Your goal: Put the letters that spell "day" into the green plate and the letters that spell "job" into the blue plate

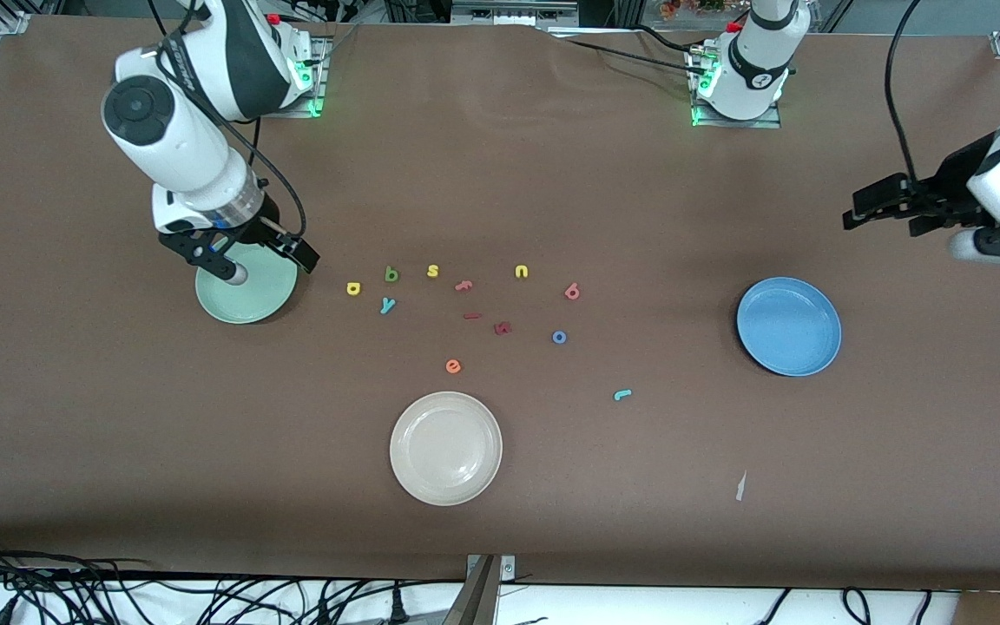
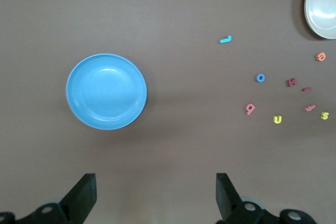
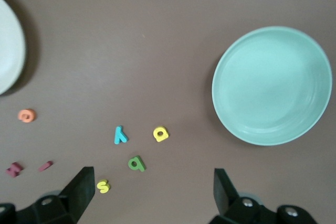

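The green plate (image 1: 246,293) (image 3: 272,85) lies at the right arm's end of the table. My right gripper (image 1: 244,253) (image 3: 152,192) hangs open over its rim, holding nothing. Beside the plate lie the yellow "a" (image 1: 353,288) (image 3: 160,134), green "d" (image 1: 391,275) (image 3: 136,163) and teal "y" (image 1: 387,305) (image 3: 121,135). The blue plate (image 1: 788,326) (image 2: 106,91) sits toward the left arm's end. My left gripper (image 1: 865,208) (image 2: 156,198) is open and empty over bare table beside it. The salmon "b" (image 1: 572,292) (image 2: 250,109), blue "o" (image 1: 559,337) (image 2: 260,77) and teal "j" (image 1: 622,395) (image 2: 226,39) lie loose mid-table.
A cream-white plate (image 1: 445,448) sits nearest the front camera. Among the task letters lie a yellow "s" (image 1: 432,271), a yellow "u" (image 1: 522,272), a pink "f" (image 1: 463,285), an orange "e" (image 1: 453,366) and two dark red pieces (image 1: 503,328). A paper scrap (image 1: 740,486) lies near the front edge.
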Robot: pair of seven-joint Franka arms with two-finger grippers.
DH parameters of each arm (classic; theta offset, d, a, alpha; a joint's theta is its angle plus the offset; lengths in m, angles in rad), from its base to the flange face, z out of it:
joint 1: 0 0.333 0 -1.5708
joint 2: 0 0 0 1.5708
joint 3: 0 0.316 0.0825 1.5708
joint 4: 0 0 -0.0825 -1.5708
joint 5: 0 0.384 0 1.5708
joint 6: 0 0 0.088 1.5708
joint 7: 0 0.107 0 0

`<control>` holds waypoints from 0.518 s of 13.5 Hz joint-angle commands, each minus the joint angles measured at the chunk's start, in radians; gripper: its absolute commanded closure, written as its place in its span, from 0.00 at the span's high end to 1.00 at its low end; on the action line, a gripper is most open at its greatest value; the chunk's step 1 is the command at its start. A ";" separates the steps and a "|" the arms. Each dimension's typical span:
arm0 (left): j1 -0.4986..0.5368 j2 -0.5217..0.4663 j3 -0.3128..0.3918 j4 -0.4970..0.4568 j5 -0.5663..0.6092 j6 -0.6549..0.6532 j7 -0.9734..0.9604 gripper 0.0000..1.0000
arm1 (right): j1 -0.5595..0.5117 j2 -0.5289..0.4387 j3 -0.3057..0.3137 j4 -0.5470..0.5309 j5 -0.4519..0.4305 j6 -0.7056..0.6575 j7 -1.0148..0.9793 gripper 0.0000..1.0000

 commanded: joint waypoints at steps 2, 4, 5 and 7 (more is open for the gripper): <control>-0.100 0.102 0.012 0.008 -0.003 0.070 0.016 1.00 | 0.052 0.114 0.003 -0.009 -0.032 0.076 0.172 1.00; -0.155 0.170 0.014 0.003 0.026 0.162 0.017 1.00 | 0.088 0.163 0.003 -0.007 -0.116 0.124 0.275 1.00; -0.170 0.188 0.014 0.002 0.046 0.195 0.017 1.00 | 0.105 0.194 0.003 -0.009 -0.134 0.168 0.324 1.00; -0.221 0.275 0.014 0.007 0.048 0.256 0.017 1.00 | 0.125 0.237 0.001 -0.007 -0.154 0.233 0.388 1.00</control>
